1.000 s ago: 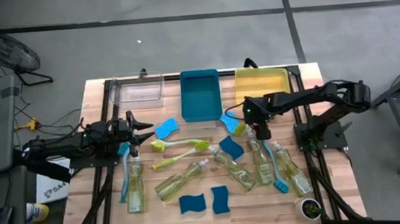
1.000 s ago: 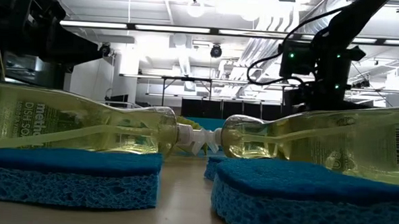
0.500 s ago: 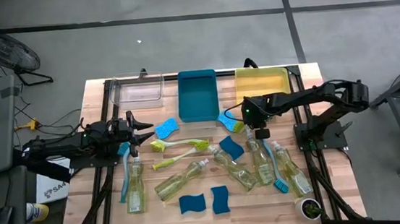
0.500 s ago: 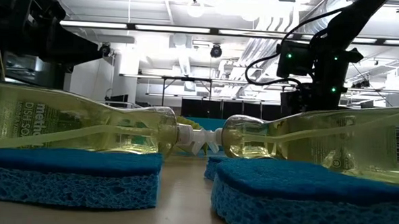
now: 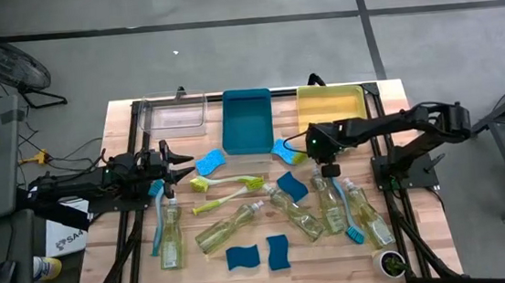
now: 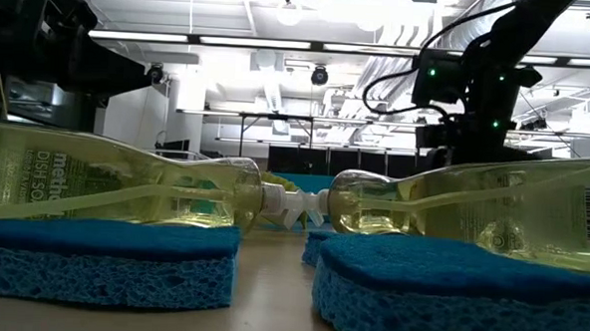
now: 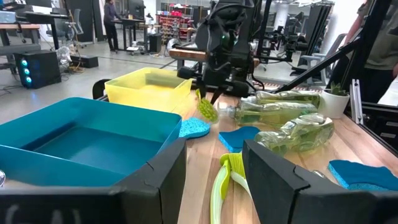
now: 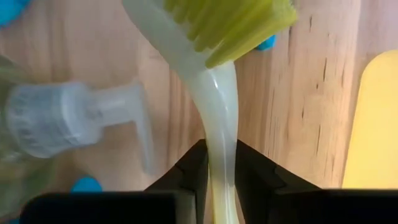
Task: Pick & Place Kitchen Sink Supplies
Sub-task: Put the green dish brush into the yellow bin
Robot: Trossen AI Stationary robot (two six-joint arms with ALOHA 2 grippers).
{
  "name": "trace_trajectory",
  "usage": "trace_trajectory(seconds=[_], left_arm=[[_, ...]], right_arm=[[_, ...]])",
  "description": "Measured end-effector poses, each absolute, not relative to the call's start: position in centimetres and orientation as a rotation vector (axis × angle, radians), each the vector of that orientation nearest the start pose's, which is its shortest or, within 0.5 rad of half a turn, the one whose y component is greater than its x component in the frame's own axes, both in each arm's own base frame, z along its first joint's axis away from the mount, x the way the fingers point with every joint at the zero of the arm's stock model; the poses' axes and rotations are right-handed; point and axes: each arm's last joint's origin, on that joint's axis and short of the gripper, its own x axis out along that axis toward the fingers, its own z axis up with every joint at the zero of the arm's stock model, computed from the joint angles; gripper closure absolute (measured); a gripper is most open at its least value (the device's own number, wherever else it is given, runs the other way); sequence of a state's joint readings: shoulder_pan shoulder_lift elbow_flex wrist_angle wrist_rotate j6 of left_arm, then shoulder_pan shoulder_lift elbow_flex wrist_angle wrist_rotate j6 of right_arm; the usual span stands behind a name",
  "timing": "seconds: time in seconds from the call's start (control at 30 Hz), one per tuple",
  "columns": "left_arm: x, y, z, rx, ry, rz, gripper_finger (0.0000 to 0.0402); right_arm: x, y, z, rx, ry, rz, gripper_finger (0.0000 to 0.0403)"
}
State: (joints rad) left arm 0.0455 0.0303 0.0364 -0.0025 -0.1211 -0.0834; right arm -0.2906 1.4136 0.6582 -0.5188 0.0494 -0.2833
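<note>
bins: clear (image 5: 174, 113), teal (image 5: 247, 121), yellow (image 5: 330, 105) | sponges (image 5: 242, 255): blue | soap bottles (image 5: 229, 226): yellow-green | held brush (image 8: 217, 37): lime-green bristles, pale translucent handle | table (image 5: 123, 125): light wood

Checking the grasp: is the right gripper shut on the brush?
Shut: the right gripper pinches the lime-green dish brush handle between both fingers.

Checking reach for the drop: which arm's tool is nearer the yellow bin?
Right. The right tool, shut on a lime-green brush, sits just in front of the yellow bin. The left tool waits far across the table, near the clear bin.
</note>
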Motion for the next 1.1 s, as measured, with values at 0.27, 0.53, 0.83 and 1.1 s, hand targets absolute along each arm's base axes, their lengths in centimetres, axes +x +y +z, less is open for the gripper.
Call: trace_trajectory(seconds=[0.27, 0.53, 0.83, 1.1], left_arm=[[9.7, 0.8, 17.3, -0.083, -0.011, 0.167, 0.0247], [9.7, 0.8, 17.3, -0.083, -0.010, 0.166, 0.0247], [9.7, 0.8, 17.3, -0.084, -0.011, 0.167, 0.0247], [9.7, 0.8, 17.3, -0.083, -0.010, 0.166, 0.0247]], right_arm=[[21.1, -6.1, 18.0, 0.074, 1.258, -0.211, 0.0365], [20.9, -6.0, 23.0, 0.171, 1.238, -0.250, 0.0347], [20.5, -8.8, 29.5, 0.209, 1.176, -0.396, 0.0362], [19.7, -12.7, 30.4, 0.217, 1.191, -0.547, 0.0341]])
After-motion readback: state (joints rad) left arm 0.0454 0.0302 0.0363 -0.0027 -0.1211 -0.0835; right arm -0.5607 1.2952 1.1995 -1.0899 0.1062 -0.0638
